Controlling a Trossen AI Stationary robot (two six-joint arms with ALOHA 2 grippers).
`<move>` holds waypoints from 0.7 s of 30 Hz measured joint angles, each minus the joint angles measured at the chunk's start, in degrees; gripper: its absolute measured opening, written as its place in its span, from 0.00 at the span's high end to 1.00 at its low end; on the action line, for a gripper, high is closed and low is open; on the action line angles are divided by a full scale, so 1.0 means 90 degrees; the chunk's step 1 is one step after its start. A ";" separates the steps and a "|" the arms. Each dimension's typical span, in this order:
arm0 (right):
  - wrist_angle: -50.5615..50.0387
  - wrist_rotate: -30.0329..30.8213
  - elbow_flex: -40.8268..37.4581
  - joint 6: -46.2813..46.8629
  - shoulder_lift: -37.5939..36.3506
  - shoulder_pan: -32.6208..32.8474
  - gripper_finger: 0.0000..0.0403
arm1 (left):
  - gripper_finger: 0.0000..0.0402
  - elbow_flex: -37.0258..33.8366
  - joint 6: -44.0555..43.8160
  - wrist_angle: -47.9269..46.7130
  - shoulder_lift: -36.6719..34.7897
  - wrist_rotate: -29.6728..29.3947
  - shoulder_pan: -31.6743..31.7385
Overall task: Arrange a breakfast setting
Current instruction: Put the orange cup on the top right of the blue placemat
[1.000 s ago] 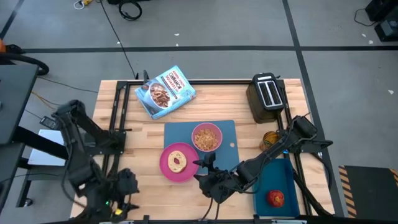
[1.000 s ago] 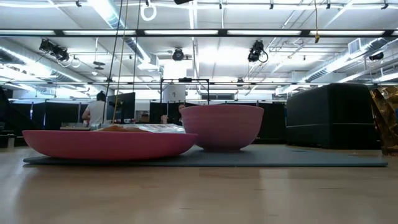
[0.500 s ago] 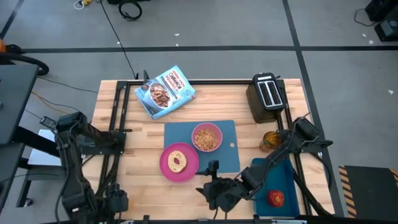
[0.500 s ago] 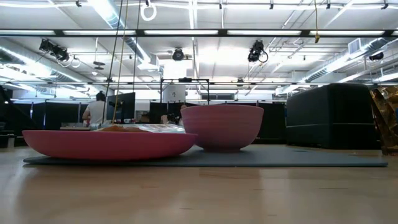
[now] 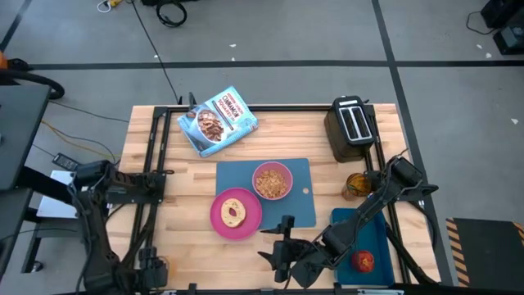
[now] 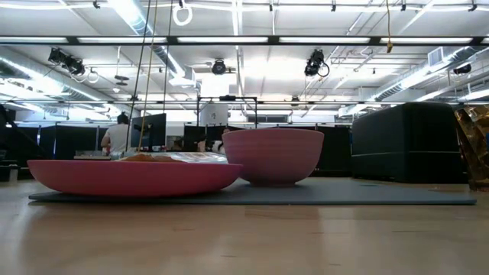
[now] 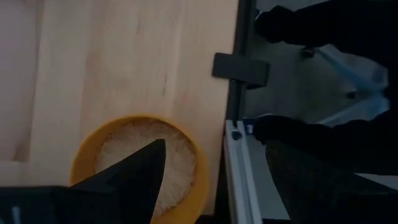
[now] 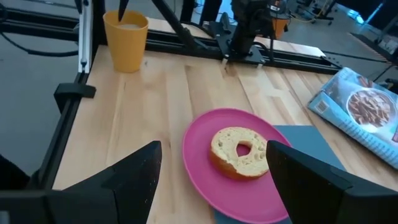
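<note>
On the blue mat (image 5: 299,209) sit a pink plate (image 5: 221,220) with a bagel (image 5: 235,212) and a pink bowl (image 5: 272,181) of cereal. The amber cup (image 5: 354,185) stands right of the mat. The red apple (image 5: 363,260) lies on a dark blue tray (image 5: 372,233). My right gripper (image 5: 277,256) hangs open near the front edge, facing the plate (image 8: 205,174), nothing between its fingers. My left gripper (image 7: 214,149) is open at the near left corner, over a yellow cup (image 7: 180,149) of something white (image 8: 126,40); one finger hides part of the rim.
A black toaster (image 5: 354,123) stands at the far right and a cereal bag (image 5: 217,120) lies at the far left. Black frame rails (image 5: 155,172) run along the table's left side. Bare wood lies between the yellow cup and the plate (image 8: 149,106).
My left arm has swung toward the table's near edge and sunk, bringing its gripper down at the near left corner. My right gripper has drawn back toward the near edge, away from the plate, and has rolled about its own line. Nothing on the table has moved.
</note>
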 joint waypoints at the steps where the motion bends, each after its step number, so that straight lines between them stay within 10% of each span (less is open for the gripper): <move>1: 0.0000 0.0014 0.0000 0.0036 0.0000 0.0000 0.26 | 0.29 -0.0003 -0.0049 -0.0059 0.0020 0.0009 0.0022; 21: 0.0097 -0.0024 0.0000 0.0047 0.0002 0.0000 0.26 | 0.53 -0.0095 -0.0239 -0.0181 0.0336 0.0789 0.0172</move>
